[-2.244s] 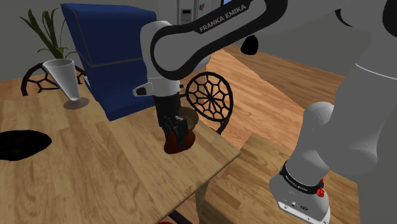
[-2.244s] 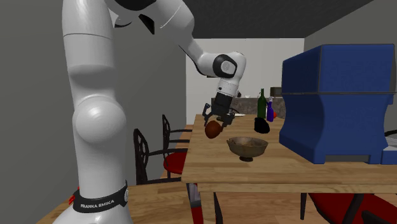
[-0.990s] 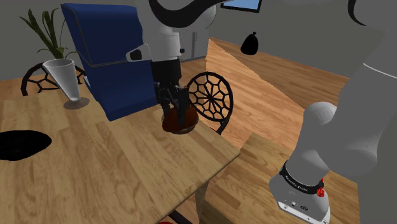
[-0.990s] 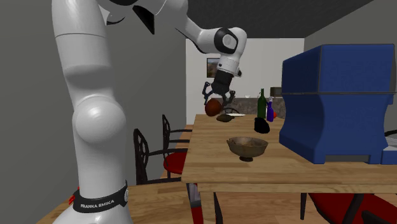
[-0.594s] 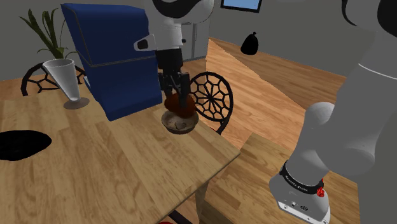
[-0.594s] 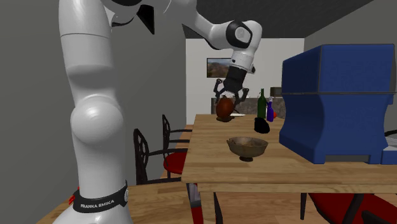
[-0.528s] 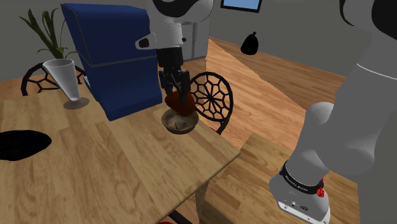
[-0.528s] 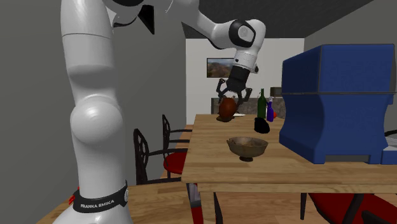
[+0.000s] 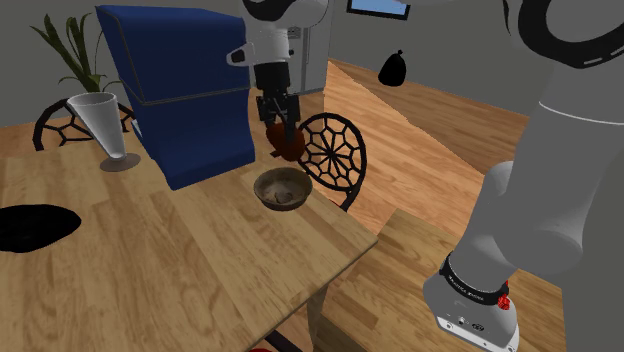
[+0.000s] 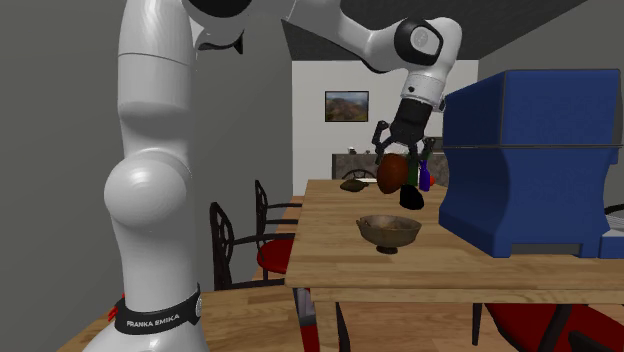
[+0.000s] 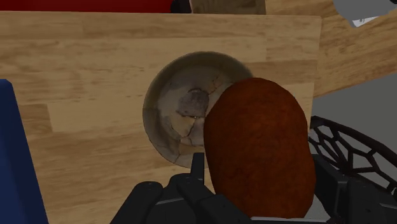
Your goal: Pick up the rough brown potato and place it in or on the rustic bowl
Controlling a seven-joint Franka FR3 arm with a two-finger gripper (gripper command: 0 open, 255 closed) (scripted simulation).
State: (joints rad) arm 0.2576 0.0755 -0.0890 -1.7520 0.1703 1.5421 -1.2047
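Observation:
A reddish-brown potato (image 9: 288, 146) (image 10: 391, 172) (image 11: 259, 147) hangs in the air, clasped by my black gripper (image 9: 283, 136) (image 10: 396, 163) (image 11: 257, 184). The brown cracked bowl (image 9: 281, 189) (image 10: 389, 232) (image 11: 184, 114) stands empty on the wooden table (image 9: 180, 260) near its corner. In the shoulder view the potato is above the bowl and slightly toward its far side. From the wrist view the potato overlaps the bowl's rim on one side, with the bowl's inside in plain sight beside it.
A big blue box (image 9: 175, 85) (image 10: 530, 160) stands on the table close behind the bowl. A clear glass (image 9: 103, 130) and a black area (image 9: 35, 226) lie at the shoulder view's left. Dark wire chairs (image 9: 333, 150) stand beyond the table edge. Bottles (image 10: 411, 160) stand at the far end.
The gripper has carried the potato up and across toward the blue box, ending above the bowl. The bowl has not moved.

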